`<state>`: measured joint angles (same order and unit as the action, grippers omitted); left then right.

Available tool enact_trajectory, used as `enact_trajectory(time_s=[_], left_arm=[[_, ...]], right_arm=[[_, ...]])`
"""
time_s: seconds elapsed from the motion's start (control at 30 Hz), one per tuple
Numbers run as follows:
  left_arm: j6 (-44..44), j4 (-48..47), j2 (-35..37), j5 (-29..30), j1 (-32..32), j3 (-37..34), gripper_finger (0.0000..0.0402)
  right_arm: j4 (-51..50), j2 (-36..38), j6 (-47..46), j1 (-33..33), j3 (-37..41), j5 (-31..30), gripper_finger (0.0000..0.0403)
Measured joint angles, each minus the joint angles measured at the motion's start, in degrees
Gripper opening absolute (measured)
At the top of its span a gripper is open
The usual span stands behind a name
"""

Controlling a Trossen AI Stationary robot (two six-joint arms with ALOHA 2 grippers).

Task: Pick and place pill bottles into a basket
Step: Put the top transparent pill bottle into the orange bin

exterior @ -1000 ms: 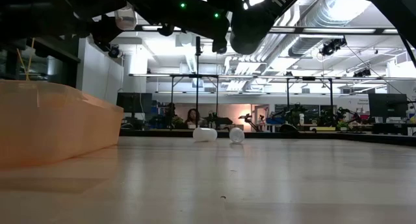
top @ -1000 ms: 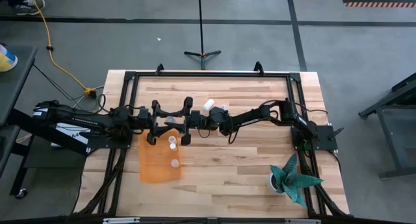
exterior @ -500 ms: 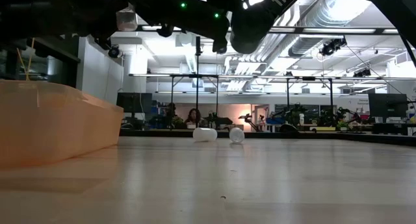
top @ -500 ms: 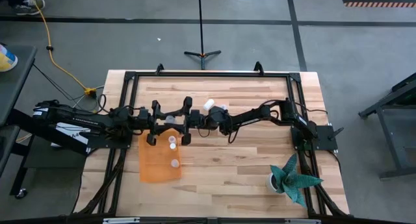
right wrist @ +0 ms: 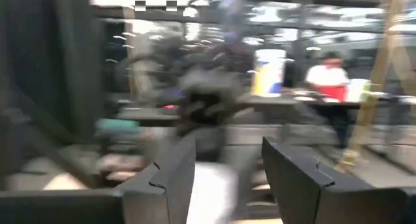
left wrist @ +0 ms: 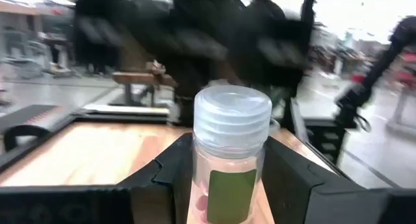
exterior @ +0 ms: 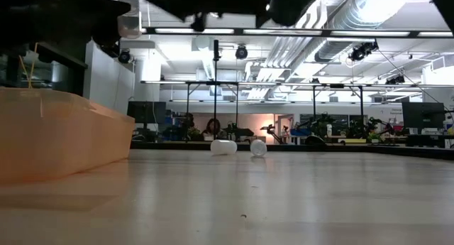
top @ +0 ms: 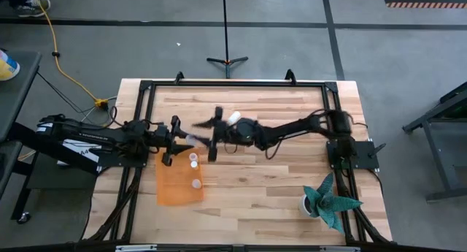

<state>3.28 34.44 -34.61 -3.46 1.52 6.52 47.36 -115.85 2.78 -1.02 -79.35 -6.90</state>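
A clear pill bottle [left wrist: 229, 165] with a ribbed white cap and a green label hangs high over the far end of the orange basket [top: 179, 186], with my left gripper [top: 187, 139] shut on it. The low view shows this bottle [exterior: 130, 11] at the top, above the basket [exterior: 57, 135]. My right gripper [top: 214, 134] is just to the bottle's right, blurred, its fingers [right wrist: 170, 178] apart. Other pill bottles [top: 195, 172] lie inside the basket. Two more [exterior: 223, 147] [exterior: 258, 148] lie on the table farther back. My left gripper pinches the bottle's clear body [left wrist: 195, 185] just below the cap, one finger on each side. The fingers come level from the table's left. The cap [left wrist: 231, 113] stands clear of the fingers. The bottle is lifted clear, above the basket.
A white pot with a teal plant [top: 325, 201] stands at the near right corner. A black frame [top: 233, 84] runs around the tabletop. Bare wood lies right of the basket. A person [exterior: 213, 126] sits in the room far behind.
My right arm has risen towards the top of the low view and has stretched out straighter; it is blurred with motion. The bottle in my left gripper still sits at about the same height over the basket.
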Motion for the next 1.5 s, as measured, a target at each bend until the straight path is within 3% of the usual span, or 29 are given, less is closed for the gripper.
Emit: enact_trajectory(time_s=[0.33, 0.47, 0.7, 0.83, 1.07, 1.23, 1.4, 1.5], left_arm=[[4.72, -19.21, 10.74, -2.21, 0.19, -0.02, 0.0182], [6.97, -28.01, 14.97, 0.52, 2.19, -0.02, 0.0182], [10.56, -39.59, 19.70, 13.74, 9.12, -0.32, 0.0182], [12.40, -40.62, 21.31, 23.02, 14.40, -2.83, 0.0182], [13.62, -40.02, 21.29, 32.72, 22.09, -2.99, 0.0182], [15.13, -39.80, 21.35, 33.46, 26.17, -2.99, 0.0182], [14.96, -35.09, 21.38, 26.16, 31.26, -2.99, 0.0182], [14.62, -31.39, 21.26, 24.73, 34.49, -2.99, 0.0182]], right_arm=[[-10.21, 14.38, 3.50, -2.78, 10.66, -19.26, 0.0168], [-10.21, 16.65, 2.01, -3.33, 15.44, -23.88, 0.0169], [-9.45, 16.81, -4.81, -3.43, 21.19, -24.64, 0.0167], [-8.95, 16.81, -8.01, -3.39, 23.60, -24.74, 0.0169], [-8.76, 16.81, -8.56, -3.52, 24.06, -24.67, 0.0166], [-8.83, 16.81, -8.39, -3.52, 24.06, -24.65, 0.0167], [-8.93, 16.81, -8.34, -3.52, 24.04, -24.65, 0.0165], [-8.95, 16.81, -8.34, -3.52, 24.04, -24.65, 0.0163]])
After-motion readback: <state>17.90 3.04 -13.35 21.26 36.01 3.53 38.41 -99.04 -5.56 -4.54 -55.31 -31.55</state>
